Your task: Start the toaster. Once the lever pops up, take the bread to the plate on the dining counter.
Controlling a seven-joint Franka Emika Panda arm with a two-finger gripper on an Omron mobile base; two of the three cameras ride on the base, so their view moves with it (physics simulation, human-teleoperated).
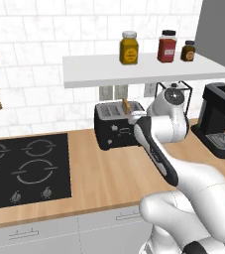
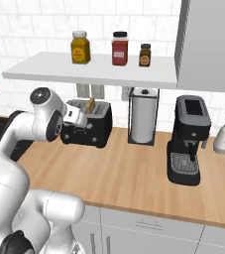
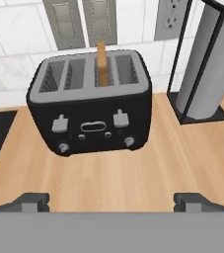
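Bread [image 1: 126, 105] stands upright in the toaster [image 1: 115, 126] on the wood counter [image 1: 99, 173] in the left base view, beside the hob [image 1: 25, 168]; the arm's hand covers the toaster's right end, so its fingers are hard to make out there.

From the right base view, the toaster [image 2: 91, 124] sits left of the paper towel roll [image 2: 143, 116] and coffee machine [image 2: 189, 139].

Through the hand view, the gripper [image 3: 111, 201] hangs wide apart, holding nothing, short of the toaster [image 3: 91, 106], its two levers facing it; bread [image 3: 102, 63] pokes from a slot.
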